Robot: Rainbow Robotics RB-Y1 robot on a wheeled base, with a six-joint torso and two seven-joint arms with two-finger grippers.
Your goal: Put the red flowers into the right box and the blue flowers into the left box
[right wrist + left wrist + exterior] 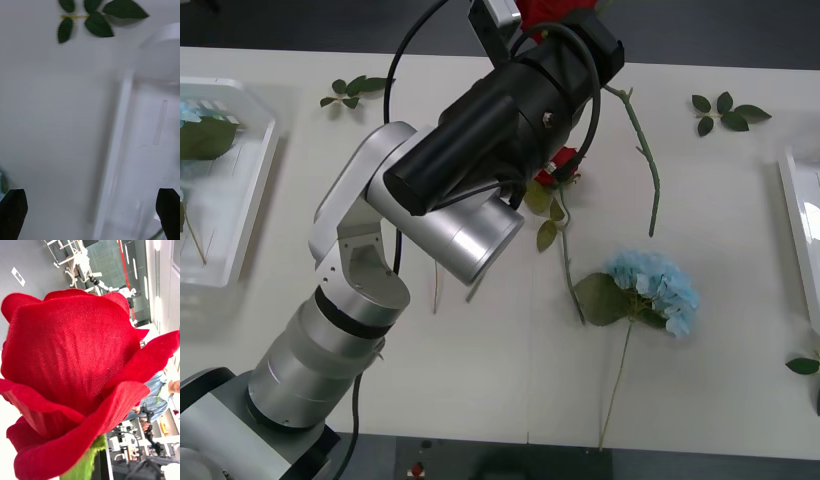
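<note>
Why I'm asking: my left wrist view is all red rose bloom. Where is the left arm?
Observer: The left arm reaches across mid-table, with the red rose at its far end and the stem hanging down.
Operator: Where's the right gripper?
Observer: The right gripper hovers open above the rim of the right box.
Operator: What's lying on the table?
Observer: A second rose lies beneath the left arm, and a blue hydrangea lies nearer the robot.
</note>
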